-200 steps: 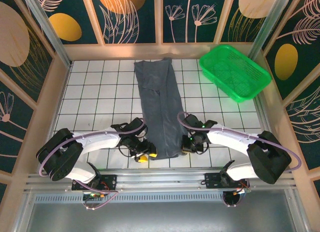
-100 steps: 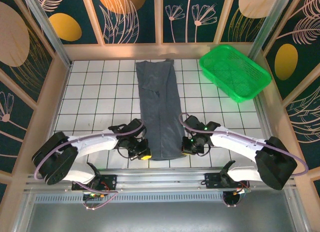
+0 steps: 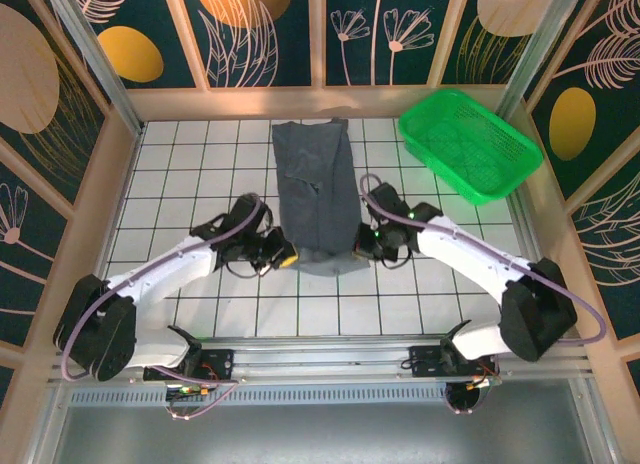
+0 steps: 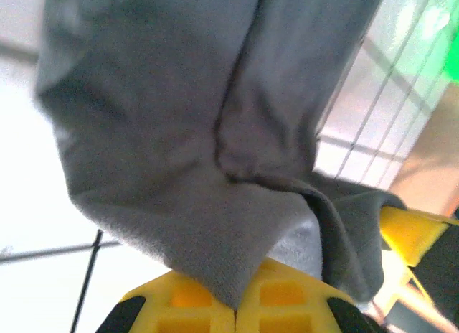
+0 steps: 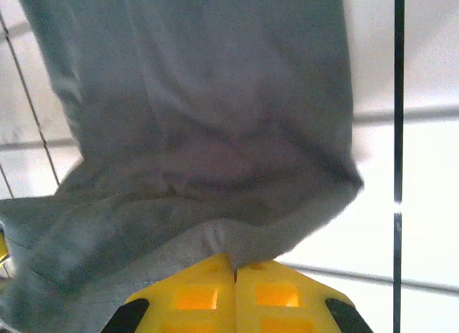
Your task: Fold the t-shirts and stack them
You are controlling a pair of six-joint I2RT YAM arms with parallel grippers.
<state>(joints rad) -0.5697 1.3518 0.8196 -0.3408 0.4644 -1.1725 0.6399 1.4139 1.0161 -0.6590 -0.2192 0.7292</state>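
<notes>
From above, the left gripper point(image 3: 283, 256) and right gripper point(image 3: 365, 252) have carried the near hem of the t-shirt point(image 3: 315, 194) farther away, starting the lengthwise fold at table centre. Left wrist: jaws now pinch grey cloth. Right wrist: jaws clamp the hem too.

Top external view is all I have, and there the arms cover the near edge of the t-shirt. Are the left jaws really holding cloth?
Observer: Yes. In the left wrist view the left gripper has its jaws shut on a fold of the t-shirt.
Operator: And the right side, please?
Observer: In the right wrist view the right gripper has its jaws shut on the cloth edge, with fabric bunched just beyond them.
</notes>
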